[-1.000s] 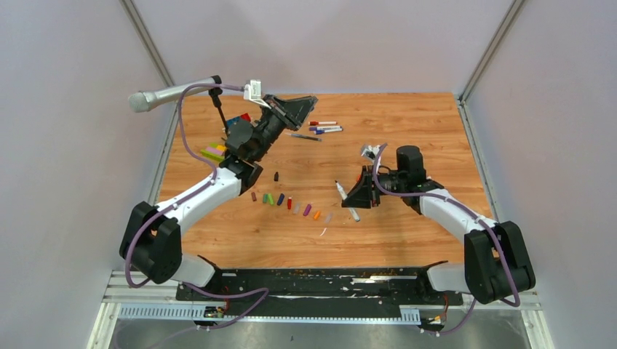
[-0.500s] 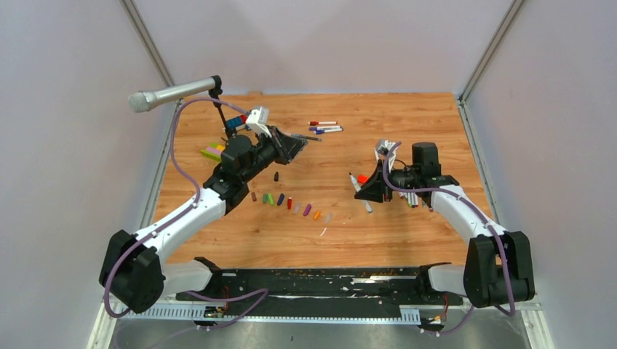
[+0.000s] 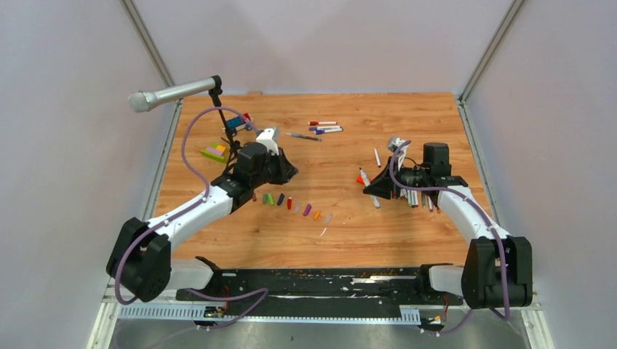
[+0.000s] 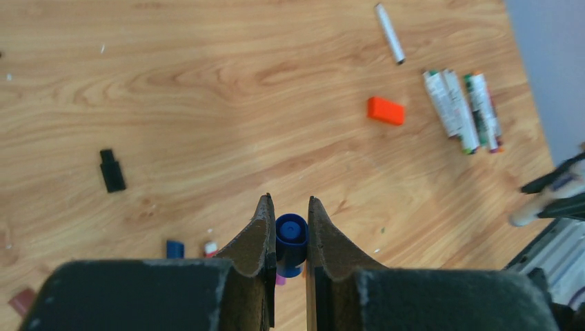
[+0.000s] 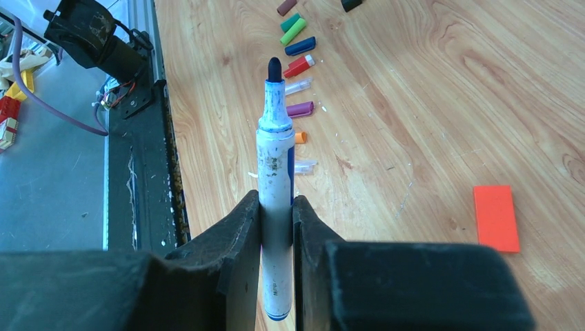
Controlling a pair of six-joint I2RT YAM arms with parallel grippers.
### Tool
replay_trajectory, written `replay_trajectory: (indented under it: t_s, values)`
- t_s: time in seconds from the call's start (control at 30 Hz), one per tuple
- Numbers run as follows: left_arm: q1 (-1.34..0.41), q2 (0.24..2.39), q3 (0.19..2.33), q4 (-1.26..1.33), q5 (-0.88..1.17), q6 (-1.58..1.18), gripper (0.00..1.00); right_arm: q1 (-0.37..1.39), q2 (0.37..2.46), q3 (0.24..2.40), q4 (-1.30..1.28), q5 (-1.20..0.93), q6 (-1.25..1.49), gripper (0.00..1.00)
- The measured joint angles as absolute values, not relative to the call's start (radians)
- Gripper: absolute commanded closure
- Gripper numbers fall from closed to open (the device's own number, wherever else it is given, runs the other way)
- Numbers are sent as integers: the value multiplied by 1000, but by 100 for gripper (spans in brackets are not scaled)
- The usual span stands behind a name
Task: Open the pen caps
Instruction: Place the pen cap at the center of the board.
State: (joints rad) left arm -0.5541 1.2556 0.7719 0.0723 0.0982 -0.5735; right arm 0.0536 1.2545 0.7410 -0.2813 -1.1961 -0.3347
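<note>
Left gripper [image 4: 290,207] is pinching a blue cap [image 4: 291,238]. It's a stubby round bit of plastic, wedged between the two dark, curved fingers [image 4: 259,234]. Right gripper [image 5: 276,203] is squeezed onto a pen [image 5: 275,152]: white barrel, pretty smudged with ink, blue collar, bare dark rounded tip pointing away from the wrist.

Past that tip, the right wrist cam gets the caps [image 5: 299,66] in a loose row on the wood-grain table [image 5: 414,83]. Colours go brown, green, blue, red, clear, purple, orange, clear again, all on their sides. A flat orange block [image 5: 497,217] sits off to the right.

The left wrist cam barely shows that row, just a brown, a blue and a red one and a bit of purple peeking out by the gripper. It does catch a boxy black cap [image 4: 112,169] lying alone, though. It also shows a bunch of pens [image 4: 461,110] lying side by side and touching, with a single one beyond them.

The overhead shows both arms together. The left gripper is up above the table, behind the middle of the row, and the right one is well apart to the right. Neither touches the wood.

Further back are the far pens [image 3: 324,128], too small to say if they're capped. Back left there are coloured bricks [image 3: 233,122] and a grey mic [image 3: 171,93] on a black stand.
</note>
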Motion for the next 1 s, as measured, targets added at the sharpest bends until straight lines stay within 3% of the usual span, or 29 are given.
replay_trajectory:
  t_s: [0.83,1.0]
  values:
    - [-554,1708,1074,-279,-67,-382,94,29,1254,741,-280,-1188,-342,100]
    - [-554,1753,1117,-302,-88,-360,89,29,1254,741,-280,-1188,-342,100]
